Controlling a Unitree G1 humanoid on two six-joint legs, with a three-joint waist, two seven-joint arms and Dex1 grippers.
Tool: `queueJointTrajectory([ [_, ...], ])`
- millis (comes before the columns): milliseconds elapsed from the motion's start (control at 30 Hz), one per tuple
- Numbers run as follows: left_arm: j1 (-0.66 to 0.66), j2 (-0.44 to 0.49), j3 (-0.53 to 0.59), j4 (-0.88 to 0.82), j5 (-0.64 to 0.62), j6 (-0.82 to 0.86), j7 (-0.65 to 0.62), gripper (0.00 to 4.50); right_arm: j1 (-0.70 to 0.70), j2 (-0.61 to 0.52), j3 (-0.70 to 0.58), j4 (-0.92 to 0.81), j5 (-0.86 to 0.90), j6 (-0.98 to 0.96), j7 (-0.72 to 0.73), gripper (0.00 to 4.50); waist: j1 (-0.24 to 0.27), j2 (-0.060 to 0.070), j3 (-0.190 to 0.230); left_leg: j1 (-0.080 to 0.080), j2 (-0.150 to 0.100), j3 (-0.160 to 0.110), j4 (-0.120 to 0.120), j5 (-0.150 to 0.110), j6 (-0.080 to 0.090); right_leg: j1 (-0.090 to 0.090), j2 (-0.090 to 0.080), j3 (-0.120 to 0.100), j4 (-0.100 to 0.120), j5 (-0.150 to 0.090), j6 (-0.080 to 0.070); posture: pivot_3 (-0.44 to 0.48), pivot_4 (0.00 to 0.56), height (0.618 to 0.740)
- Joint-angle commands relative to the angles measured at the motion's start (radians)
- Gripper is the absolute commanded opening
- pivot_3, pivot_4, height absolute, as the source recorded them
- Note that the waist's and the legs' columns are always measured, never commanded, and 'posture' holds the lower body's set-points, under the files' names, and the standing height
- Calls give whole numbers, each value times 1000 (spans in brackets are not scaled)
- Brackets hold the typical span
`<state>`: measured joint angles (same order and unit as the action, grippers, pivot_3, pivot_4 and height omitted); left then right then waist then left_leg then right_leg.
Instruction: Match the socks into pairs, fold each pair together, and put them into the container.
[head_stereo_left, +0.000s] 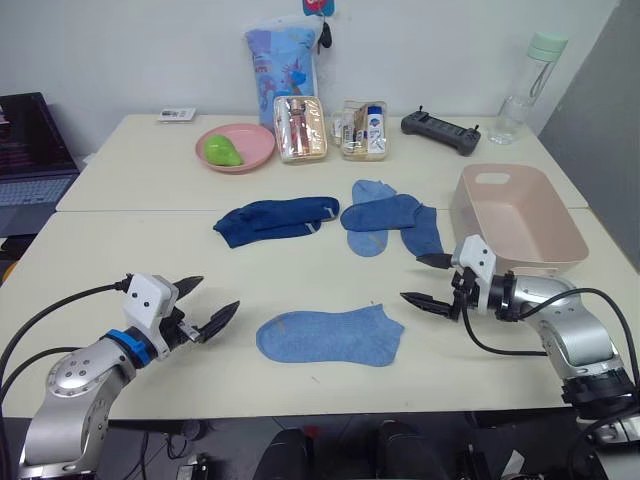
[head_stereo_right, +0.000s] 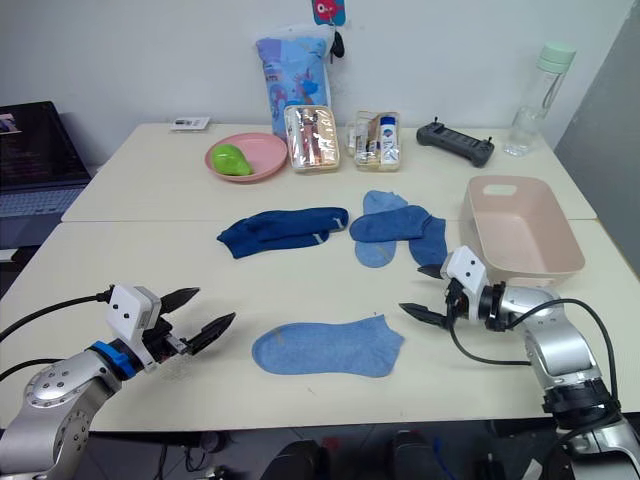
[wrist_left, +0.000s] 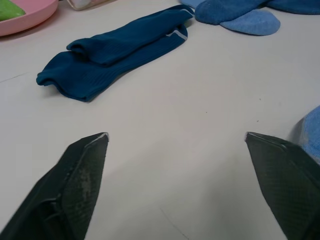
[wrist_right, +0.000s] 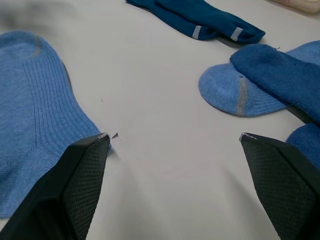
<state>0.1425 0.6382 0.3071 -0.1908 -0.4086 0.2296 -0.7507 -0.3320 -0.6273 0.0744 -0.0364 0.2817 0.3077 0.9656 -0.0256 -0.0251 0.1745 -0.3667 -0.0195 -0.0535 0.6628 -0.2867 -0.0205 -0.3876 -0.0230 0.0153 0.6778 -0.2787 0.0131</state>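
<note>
A light blue sock (head_stereo_left: 330, 336) lies flat near the table's front, between my two grippers. Two dark navy socks (head_stereo_left: 272, 220) lie together further back, left of centre. Right of them, medium and light blue socks (head_stereo_left: 388, 217) lie in an overlapping heap. The pale pink container (head_stereo_left: 516, 218) stands at the right with nothing showing inside. My left gripper (head_stereo_left: 205, 304) is open just above the table, left of the front sock. My right gripper (head_stereo_left: 426, 281) is open right of that sock, in front of the container. Neither holds anything.
At the back stand a pink plate (head_stereo_left: 236, 148) with a green object, two clear pouches (head_stereo_left: 300, 128), a printed pale-blue bag (head_stereo_left: 282, 60), a black controller (head_stereo_left: 440, 130) and a clear bottle (head_stereo_left: 528, 88). A laptop (head_stereo_left: 32, 160) sits off the table's left.
</note>
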Motion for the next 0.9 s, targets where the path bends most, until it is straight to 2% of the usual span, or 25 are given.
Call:
queueJointTrajectory([
  [33, 22, 0, 22, -48, -4, -18, -1, 4482, -18, 10, -18, -30, -2, 0, -30, 4500, 0, 0, 0, 0, 0, 0, 0, 0, 0, 0, 0, 0, 0, 0, 0, 0, 150, 740],
  [200, 5, 0, 10, -96, 3, 7, 38, 4482, -48, 19, 15, -20, -24, -7, -23, 4500, 0, 0, 0, 0, 0, 0, 0, 0, 0, 0, 0, 0, 0, 0, 0, 0, 150, 740],
  [267, -56, -17, 8, -137, -14, 37, 93, 4482, -106, 41, 74, 31, -98, -31, -47, 4500, 0, 0, 0, 0, 0, 0, 0, 0, 0, 0, 0, 0, 0, 0, 0, 0, 150, 740],
  [400, -134, -45, -17, -292, -132, 169, 144, 4482, -246, 124, 144, 152, -181, -9, -105, 4500, -2, -1, 1, 0, 0, 0, 0, 0, 0, 0, 0, 0, 1, 0, 0, 0, 150, 740],
  [533, -185, -39, -54, -349, -186, 260, 158, 4482, -346, 206, 197, 272, -233, -26, -123, 4500, -4, -1, 1, 0, 0, 1, 0, 0, 0, -1, 0, 0, 0, 0, 0, 0, 150, 740],
  [700, -232, -18, -107, -358, -181, 293, 132, 4482, -471, 303, 235, 524, -325, -63, -211, 4500, -4, -1, 1, 0, -1, 0, 0, 0, 0, -1, 0, 0, 1, 0, 0, 0, 150, 740],
  [867, -242, -45, -118, -352, -114, 264, 193, 4482, -546, 359, 220, 730, -363, -149, -264, 4500, -5, 0, 1, 0, -1, 0, 0, 0, -1, -1, 0, 0, 1, 0, 0, 0, 150, 740],
  [900, -241, -46, -117, -354, -105, 263, 201, 4500, -553, 361, 216, 745, -362, -160, -260, 4128, -5, 0, 1, 0, -1, 1, 0, 0, -1, -1, 0, 1, 1, 0, 0, 0, 150, 740],
])
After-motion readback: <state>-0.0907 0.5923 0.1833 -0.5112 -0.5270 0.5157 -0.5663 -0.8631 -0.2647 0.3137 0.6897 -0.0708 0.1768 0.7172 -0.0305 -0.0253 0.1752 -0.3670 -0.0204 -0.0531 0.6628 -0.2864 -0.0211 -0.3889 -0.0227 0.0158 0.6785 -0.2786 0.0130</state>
